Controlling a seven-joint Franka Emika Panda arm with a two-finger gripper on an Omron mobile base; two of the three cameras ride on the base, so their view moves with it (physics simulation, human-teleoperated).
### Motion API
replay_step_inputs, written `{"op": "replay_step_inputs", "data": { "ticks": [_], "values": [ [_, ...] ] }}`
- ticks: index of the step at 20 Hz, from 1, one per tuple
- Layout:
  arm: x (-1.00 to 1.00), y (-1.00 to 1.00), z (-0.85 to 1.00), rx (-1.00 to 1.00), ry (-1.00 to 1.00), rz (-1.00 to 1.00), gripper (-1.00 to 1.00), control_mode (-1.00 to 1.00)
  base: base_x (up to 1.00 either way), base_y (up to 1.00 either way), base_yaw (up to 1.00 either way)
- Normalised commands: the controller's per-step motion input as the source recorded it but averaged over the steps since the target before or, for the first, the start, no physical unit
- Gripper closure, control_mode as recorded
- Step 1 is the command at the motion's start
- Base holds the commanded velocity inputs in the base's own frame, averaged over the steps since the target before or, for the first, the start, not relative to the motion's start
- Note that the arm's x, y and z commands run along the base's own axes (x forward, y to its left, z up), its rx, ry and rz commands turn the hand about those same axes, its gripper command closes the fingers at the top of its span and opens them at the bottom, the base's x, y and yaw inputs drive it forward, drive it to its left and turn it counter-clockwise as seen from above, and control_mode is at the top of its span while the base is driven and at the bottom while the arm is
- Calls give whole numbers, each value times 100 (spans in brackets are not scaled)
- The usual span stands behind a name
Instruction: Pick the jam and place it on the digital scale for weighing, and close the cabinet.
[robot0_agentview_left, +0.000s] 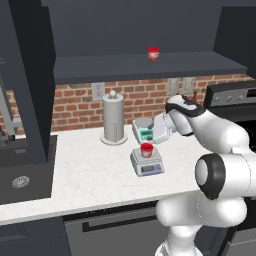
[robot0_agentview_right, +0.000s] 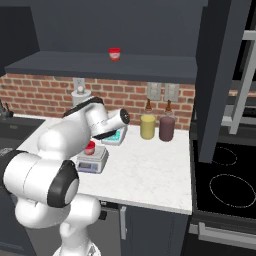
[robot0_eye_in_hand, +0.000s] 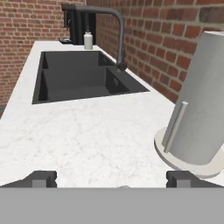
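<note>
Sitting upright on the flat grey digital scale (robot0_agentview_left: 147, 163) with the bluish display, the small red jam jar (robot0_agentview_left: 146, 149) is already where weighing needs it, in front and to the right of the tall grey paper-towel roll (robot0_agentview_left: 113, 118) on the white marble worktop (robot0_agentview_left: 90, 175). The tool (robot0_eye_in_hand: 111, 178) has its fingertips (robot0_eye_in_hand: 41, 178) wide apart, gripping nothing. The dark charcoal cabinet (robot0_agentview_left: 150, 65) gapes open, a twin red jar (robot0_agentview_left: 153, 53) on its shelf. The arm hides the teal-display scale (robot0_agentview_right: 114, 136) partly; the tool's height is probably low.
</note>
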Motion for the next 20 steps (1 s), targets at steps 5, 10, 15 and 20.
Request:
{"op": "replay_step_inputs", "data": {
  "ticks": [5,10,15,20],
  "values": [
    [-84,-1,32,2,0,0,-100,-100,0,0,0],
    [-100,0,16,1,-2,-4,-100,-100,0,0,0],
    [-100,17,65,0,-4,-12,-100,-100,0,0,0],
    [-100,28,100,0,0,-22,-100,-100,0,0,0]
  ]
}}
